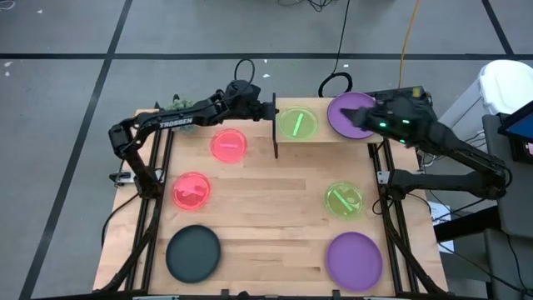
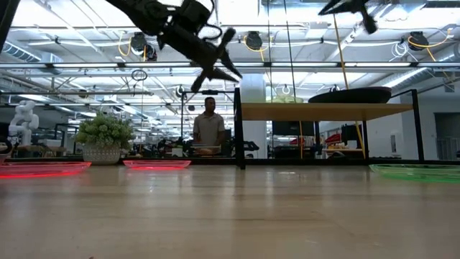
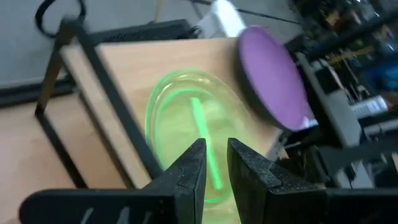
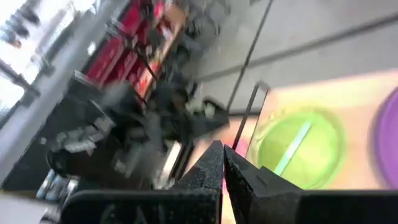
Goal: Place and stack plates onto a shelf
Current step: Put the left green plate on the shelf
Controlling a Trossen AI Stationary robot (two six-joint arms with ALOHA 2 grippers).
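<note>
The light-wood shelf (image 1: 321, 133) stands at the table's far edge. On its top lie a neon green plate (image 1: 297, 123) and a purple plate (image 1: 346, 107). My left gripper (image 1: 268, 107) hovers by the shelf's left end, slightly open and empty, just left of the green plate (image 3: 186, 118). My right gripper (image 1: 356, 119) hangs shut above the purple plate, well clear of it in the low view (image 2: 363, 14). On the table rest two pink-red plates (image 1: 229, 144) (image 1: 191, 190), a dark teal plate (image 1: 193, 252), a green plate (image 1: 343, 200) and a purple plate (image 1: 354, 260).
A small spiky plant (image 1: 175, 104) in a pot stands at the table's far left corner. The shelf's dark side frame (image 1: 276, 125) rises just beside my left gripper. Bare tabletop (image 1: 275, 200) lies in the middle. A person (image 2: 208, 126) stands in the room beyond the table.
</note>
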